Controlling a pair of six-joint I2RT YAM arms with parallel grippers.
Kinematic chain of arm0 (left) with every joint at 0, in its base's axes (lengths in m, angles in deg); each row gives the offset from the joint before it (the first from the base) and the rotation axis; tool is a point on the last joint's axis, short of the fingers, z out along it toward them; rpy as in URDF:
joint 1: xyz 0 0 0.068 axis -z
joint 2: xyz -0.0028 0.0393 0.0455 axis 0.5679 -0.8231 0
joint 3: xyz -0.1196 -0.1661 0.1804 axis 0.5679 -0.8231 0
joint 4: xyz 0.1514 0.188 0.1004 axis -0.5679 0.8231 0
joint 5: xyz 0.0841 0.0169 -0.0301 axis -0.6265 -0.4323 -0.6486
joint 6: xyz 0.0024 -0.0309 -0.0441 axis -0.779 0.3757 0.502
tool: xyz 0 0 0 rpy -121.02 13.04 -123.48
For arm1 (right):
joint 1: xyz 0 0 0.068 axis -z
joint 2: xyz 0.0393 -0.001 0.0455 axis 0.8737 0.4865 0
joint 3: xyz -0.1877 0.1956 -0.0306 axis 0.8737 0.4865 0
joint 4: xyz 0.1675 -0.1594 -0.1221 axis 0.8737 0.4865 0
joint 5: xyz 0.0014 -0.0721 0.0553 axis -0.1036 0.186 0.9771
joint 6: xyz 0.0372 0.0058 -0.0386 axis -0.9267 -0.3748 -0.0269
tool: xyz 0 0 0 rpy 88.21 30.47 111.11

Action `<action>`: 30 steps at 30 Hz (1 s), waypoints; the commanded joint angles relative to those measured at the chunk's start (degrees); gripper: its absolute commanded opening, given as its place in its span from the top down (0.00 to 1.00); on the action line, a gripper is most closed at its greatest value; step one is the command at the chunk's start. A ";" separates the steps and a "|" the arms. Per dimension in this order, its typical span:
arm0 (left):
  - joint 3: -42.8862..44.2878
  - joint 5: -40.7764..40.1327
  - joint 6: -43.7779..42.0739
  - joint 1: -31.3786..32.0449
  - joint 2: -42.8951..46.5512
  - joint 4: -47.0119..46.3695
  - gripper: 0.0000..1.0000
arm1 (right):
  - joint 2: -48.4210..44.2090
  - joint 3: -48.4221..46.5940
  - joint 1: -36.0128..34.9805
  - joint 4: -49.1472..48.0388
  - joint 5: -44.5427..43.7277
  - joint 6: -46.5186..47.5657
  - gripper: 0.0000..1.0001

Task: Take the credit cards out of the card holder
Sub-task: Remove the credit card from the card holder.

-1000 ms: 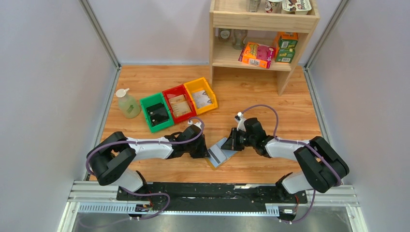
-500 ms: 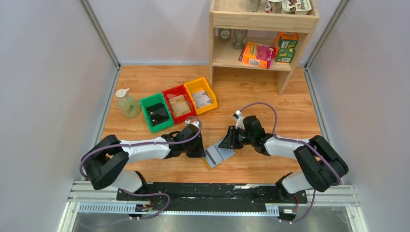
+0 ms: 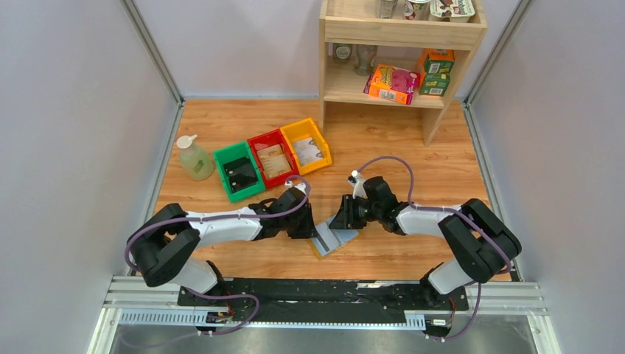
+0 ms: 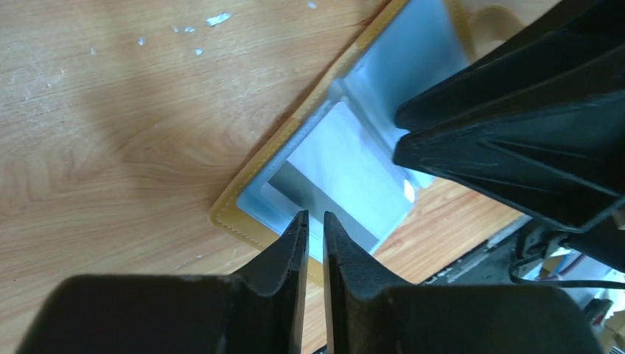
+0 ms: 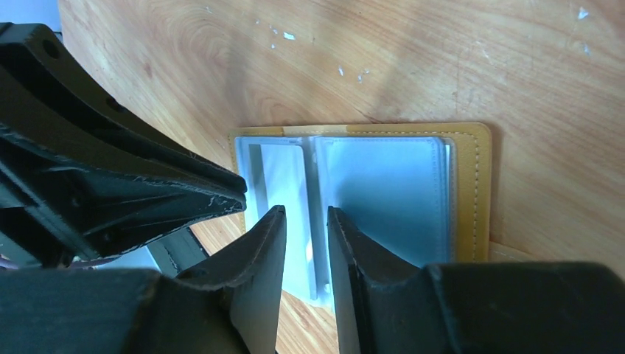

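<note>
The mustard-yellow card holder lies open and flat on the wood table between my two grippers. Its pale blue-grey pockets face up. A whitish credit card with a dark stripe sits in one pocket, partly sticking out past the pocket edge; the same card shows in the right wrist view. My left gripper hovers over the holder's yellow rim, its jaws a narrow slit apart and empty. My right gripper is open over the middle fold with nothing between its fingers.
Green, red and yellow bins stand in a row behind the left arm, with a soap bottle beside them. A wooden shelf with boxes stands at the back. The table's near edge lies just below the holder.
Both grippers were shut on opposite ends of the holder, holding it flat on the table. Both have opened and let go, and the holder still lies flat.
</note>
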 commanded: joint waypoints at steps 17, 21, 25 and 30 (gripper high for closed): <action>-4.48 -0.05 3.44 -0.31 -5.63 -0.76 1.00 | 2.67 -0.30 0.55 -5.48 5.75 -0.30 0.79; -4.21 -0.67 2.82 -0.48 -5.54 0.38 1.00 | 2.05 0.05 0.90 -6.27 6.45 -0.48 0.85; -4.12 -0.76 2.38 -0.75 -6.16 0.65 1.00 | 1.79 0.93 1.60 -8.03 6.98 -1.36 0.92; -3.95 -0.06 1.15 -1.27 -6.25 0.65 1.00 | 1.79 2.42 2.57 -11.37 9.09 -2.68 0.97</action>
